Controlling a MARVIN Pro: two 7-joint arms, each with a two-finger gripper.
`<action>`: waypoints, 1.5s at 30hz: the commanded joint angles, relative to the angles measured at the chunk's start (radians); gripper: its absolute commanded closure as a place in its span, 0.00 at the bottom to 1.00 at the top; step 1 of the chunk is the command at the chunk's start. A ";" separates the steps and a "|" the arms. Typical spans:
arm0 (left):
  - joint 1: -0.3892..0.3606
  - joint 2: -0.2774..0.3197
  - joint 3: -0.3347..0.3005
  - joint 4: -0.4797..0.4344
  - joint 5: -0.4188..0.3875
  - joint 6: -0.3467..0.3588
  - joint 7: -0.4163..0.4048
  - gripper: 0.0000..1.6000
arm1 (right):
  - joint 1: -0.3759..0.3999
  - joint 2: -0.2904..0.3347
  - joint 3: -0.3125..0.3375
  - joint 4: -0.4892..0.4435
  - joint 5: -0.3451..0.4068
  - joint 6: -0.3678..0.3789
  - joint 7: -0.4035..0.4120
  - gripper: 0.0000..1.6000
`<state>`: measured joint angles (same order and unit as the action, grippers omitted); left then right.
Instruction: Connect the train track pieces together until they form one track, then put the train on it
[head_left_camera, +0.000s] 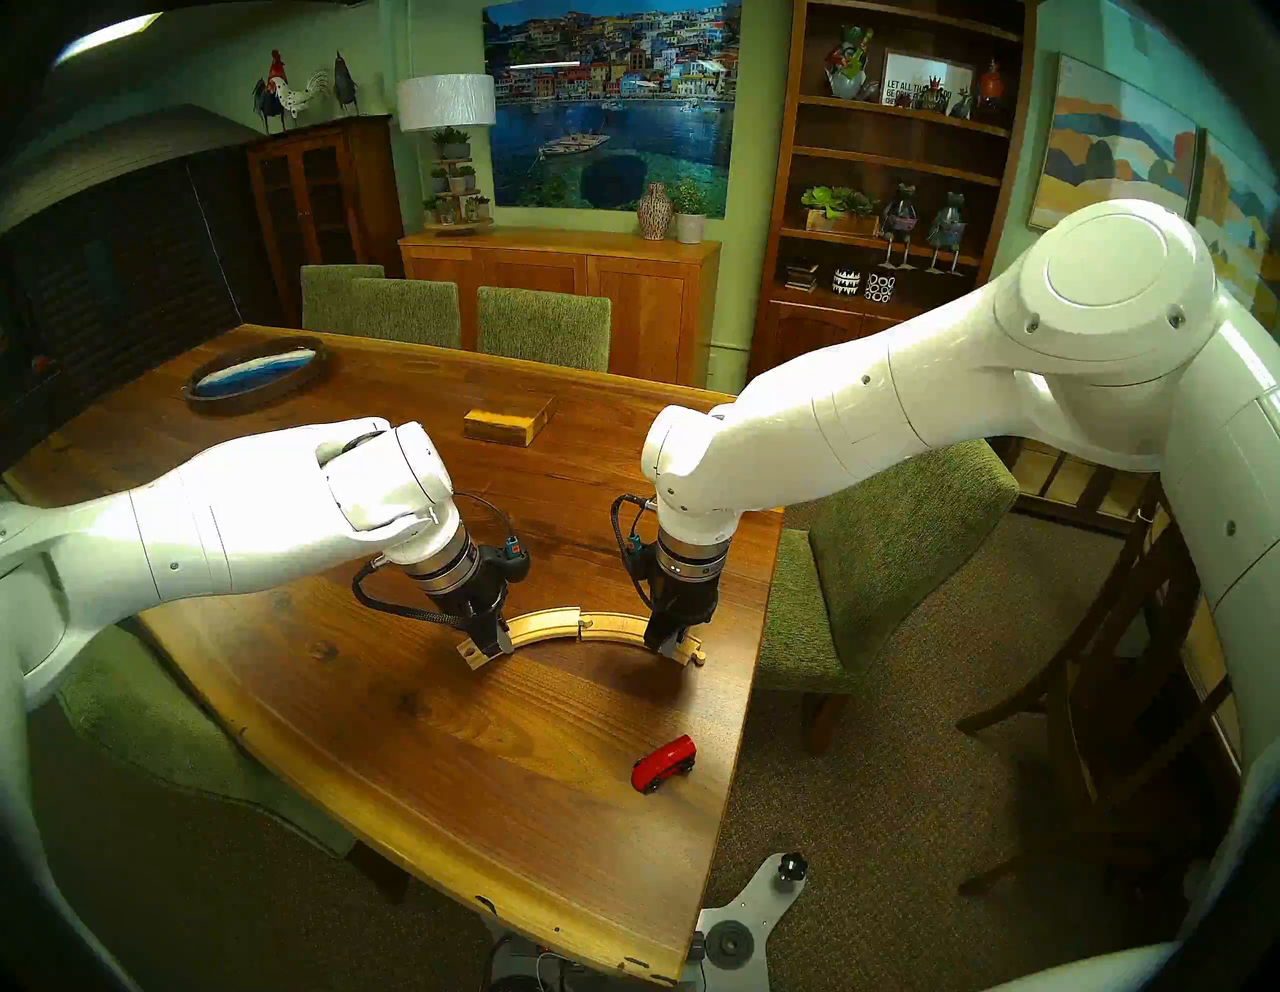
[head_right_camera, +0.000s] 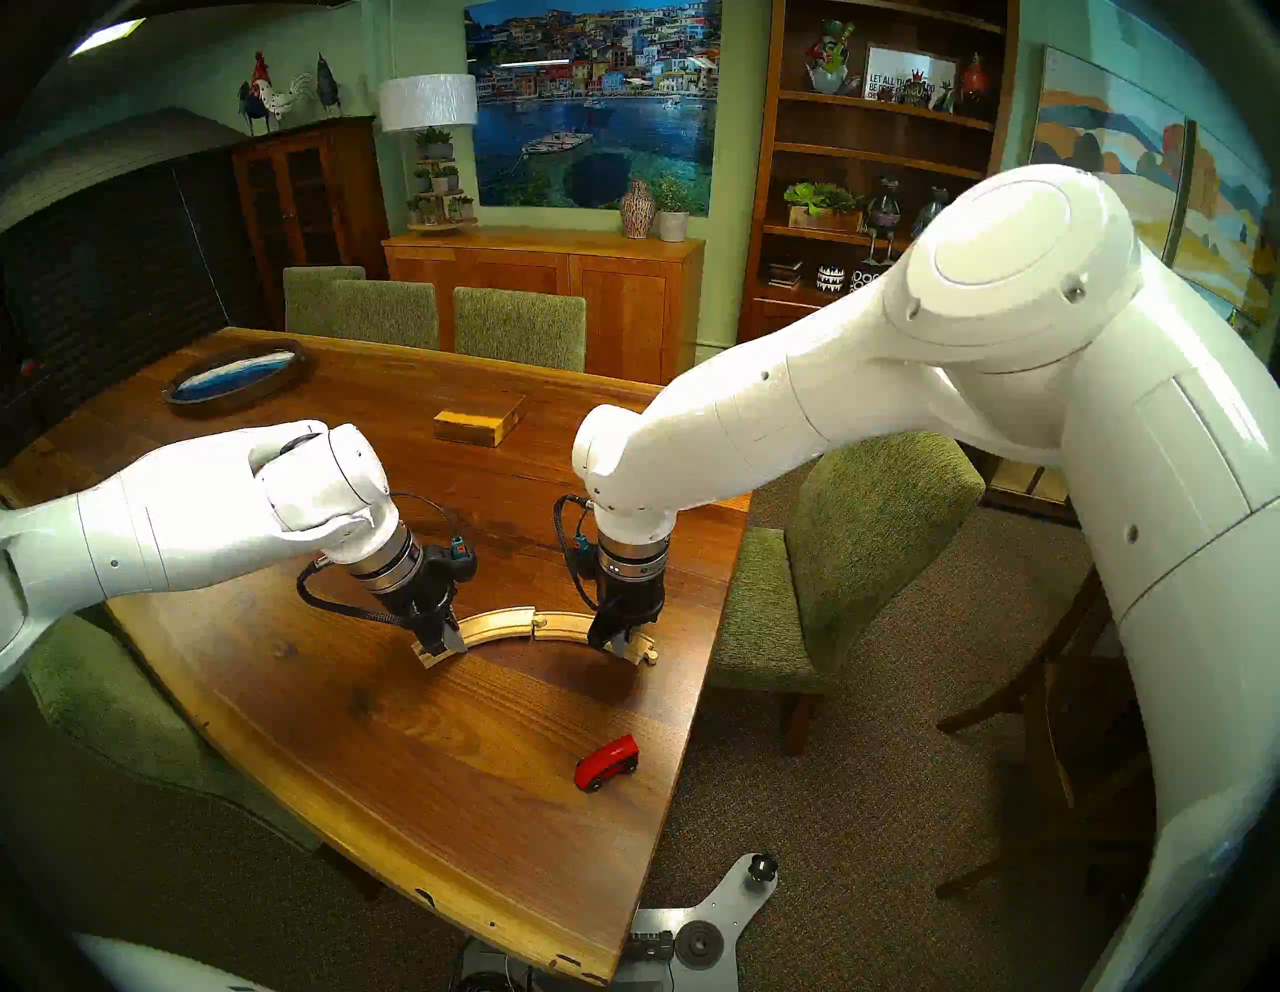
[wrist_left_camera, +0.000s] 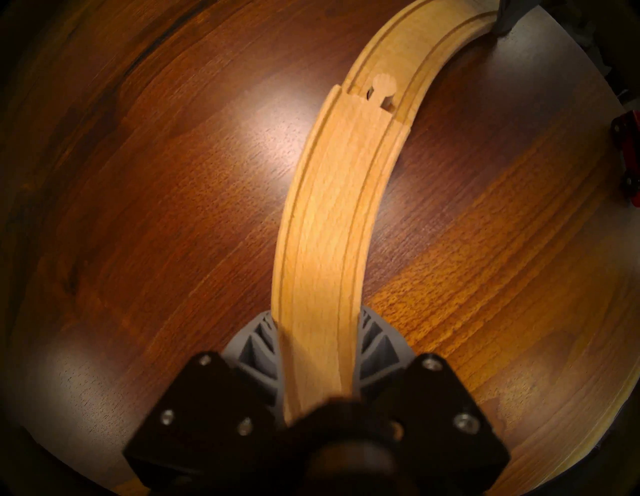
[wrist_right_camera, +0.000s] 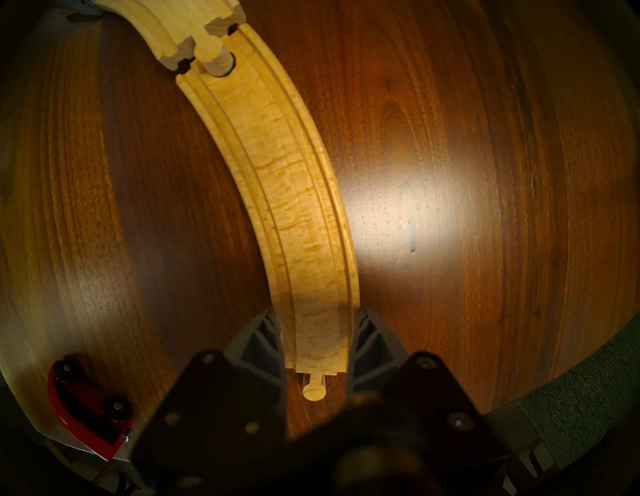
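Two curved pale wooden track pieces (head_left_camera: 547, 627) (head_left_camera: 623, 629), each clamped by one end effector (head_left_camera: 493, 650) (head_left_camera: 670, 645), and one glossy red train (head_left_camera: 663, 763) share the brown wooden desk (head_left_camera: 429, 727) in a green-walled dining room.

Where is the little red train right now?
In the head view the red train sits alone on the table near its right edge, closer to the robot than the curved track, untouched.
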<state>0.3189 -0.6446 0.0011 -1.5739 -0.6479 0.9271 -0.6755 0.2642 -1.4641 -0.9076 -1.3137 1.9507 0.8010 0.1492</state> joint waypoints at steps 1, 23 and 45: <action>-0.033 0.000 -0.014 -0.003 0.004 0.013 -0.014 1.00 | 0.006 0.002 0.000 0.005 -0.001 0.001 -0.002 1.00; -0.012 -0.022 -0.031 0.001 -0.005 0.033 0.029 1.00 | 0.006 0.002 -0.001 0.005 0.000 0.000 -0.002 1.00; -0.072 0.007 0.020 -0.073 -0.032 0.033 0.057 1.00 | 0.006 0.002 -0.001 0.005 0.000 0.000 -0.002 1.00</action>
<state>0.3053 -0.6496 0.0212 -1.6182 -0.6688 0.9628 -0.6019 0.2644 -1.4638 -0.9090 -1.3130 1.9507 0.7993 0.1490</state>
